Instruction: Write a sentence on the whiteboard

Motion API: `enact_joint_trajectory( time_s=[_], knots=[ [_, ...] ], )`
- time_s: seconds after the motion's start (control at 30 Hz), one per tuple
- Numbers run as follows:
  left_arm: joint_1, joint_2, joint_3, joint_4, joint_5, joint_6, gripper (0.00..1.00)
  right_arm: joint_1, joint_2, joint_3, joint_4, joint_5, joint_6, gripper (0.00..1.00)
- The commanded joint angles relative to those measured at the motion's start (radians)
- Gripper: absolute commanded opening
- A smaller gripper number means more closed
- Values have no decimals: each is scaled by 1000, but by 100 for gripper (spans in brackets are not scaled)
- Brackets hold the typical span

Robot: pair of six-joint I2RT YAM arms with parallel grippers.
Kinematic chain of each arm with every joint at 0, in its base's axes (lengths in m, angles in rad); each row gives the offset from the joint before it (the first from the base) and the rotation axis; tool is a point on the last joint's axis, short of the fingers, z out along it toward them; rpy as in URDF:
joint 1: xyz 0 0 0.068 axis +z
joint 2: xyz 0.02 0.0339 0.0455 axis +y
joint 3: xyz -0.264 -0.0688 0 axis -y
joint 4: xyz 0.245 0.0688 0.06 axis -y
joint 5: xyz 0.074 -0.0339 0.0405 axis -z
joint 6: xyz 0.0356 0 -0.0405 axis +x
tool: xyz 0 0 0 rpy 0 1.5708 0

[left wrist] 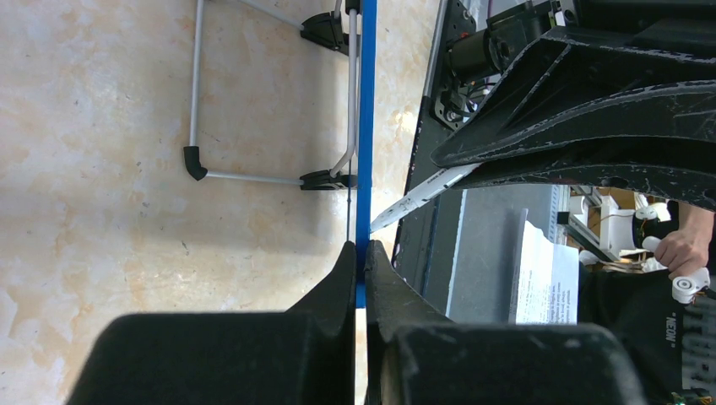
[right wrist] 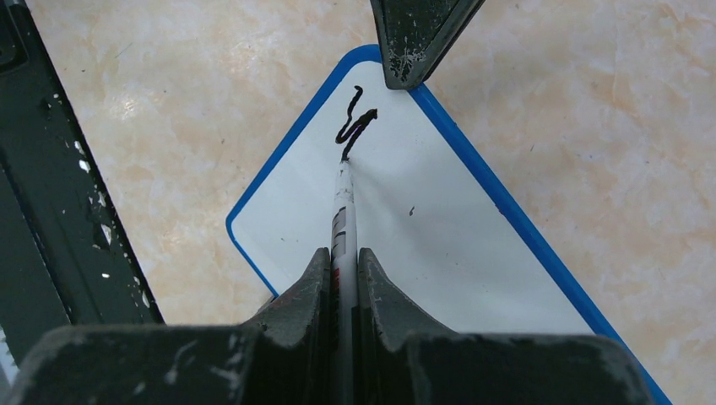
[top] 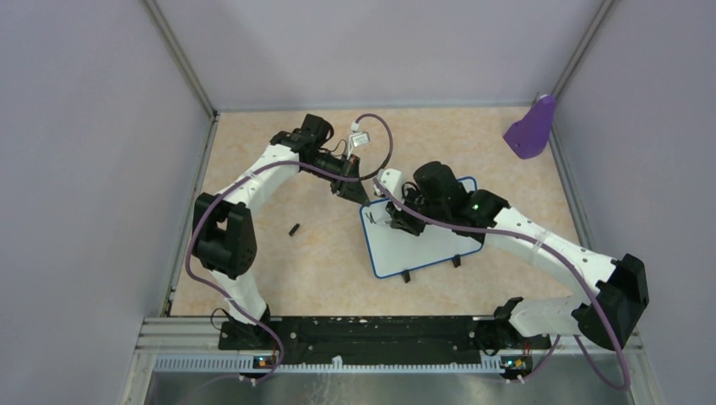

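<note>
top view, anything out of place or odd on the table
A small black piece lies loose left of the whiteboard, maybe a marker cap. The whiteboard sits askew to the table edges. Nothing else stands out.

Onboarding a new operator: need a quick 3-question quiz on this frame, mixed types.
1. True or false: the left hand is shut on the blue rim of the whiteboard.
2. What does the right hand hold? A) marker B) eraser C) nothing
3. Short answer: in the overhead view, which corner of the table has the purple scoop?

Key: 1 true; 2 A; 3 far right.
</note>
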State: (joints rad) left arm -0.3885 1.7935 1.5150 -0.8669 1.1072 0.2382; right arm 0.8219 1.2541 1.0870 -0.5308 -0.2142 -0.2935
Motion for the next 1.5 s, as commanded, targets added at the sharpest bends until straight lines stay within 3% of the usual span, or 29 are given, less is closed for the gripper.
enact_joint_trajectory(
  time_s=[0.0,1.07,1.47],
  knots=[
    [-9,12,-1,4,31,9,0,3,-22,-9,-3,16,-9,0],
    [-10,12,-2,9,28,5,0,-38,-7,102,67,72,46,0],
    [-10,10,-4,9,28,7,0,-38,-50,90,-12,-63,16,0]
  ],
)
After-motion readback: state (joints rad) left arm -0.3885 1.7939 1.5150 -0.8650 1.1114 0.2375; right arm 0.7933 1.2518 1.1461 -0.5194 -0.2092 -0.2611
